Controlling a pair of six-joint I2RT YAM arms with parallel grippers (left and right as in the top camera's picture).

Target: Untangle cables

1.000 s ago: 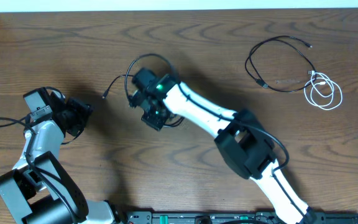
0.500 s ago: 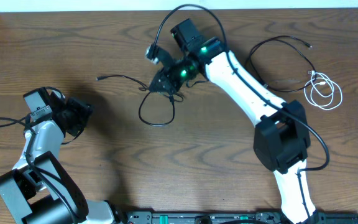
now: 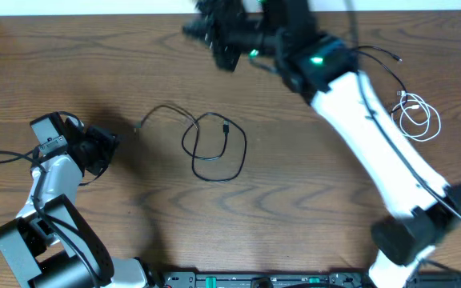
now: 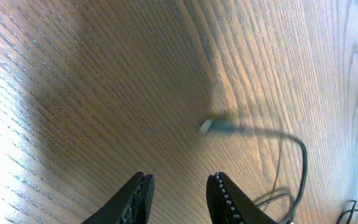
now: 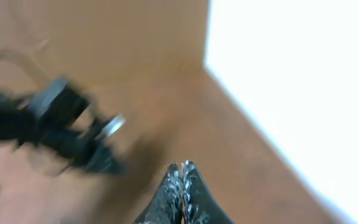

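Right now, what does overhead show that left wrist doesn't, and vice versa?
Overhead only: the white cable, the right arm, and the black cable's whole loop. Left wrist only: the left claw close up, fingers apart, holding nothing. Both: that cable's plug still moving just above the table, ahead of the claw.

One black cable [image 3: 218, 179] lies loose at the centre of the frame, curled into a single rough loop with one plug inside it. Its tail runs up and left to a small plug end [image 4: 207, 126] still moving just off the wood. At the right edge, well apart from it, a short white cable [image 3: 437, 124] sits in a small tight coil, with a second black cable [image 3: 382, 53] looping just above and left of it, partly hidden.
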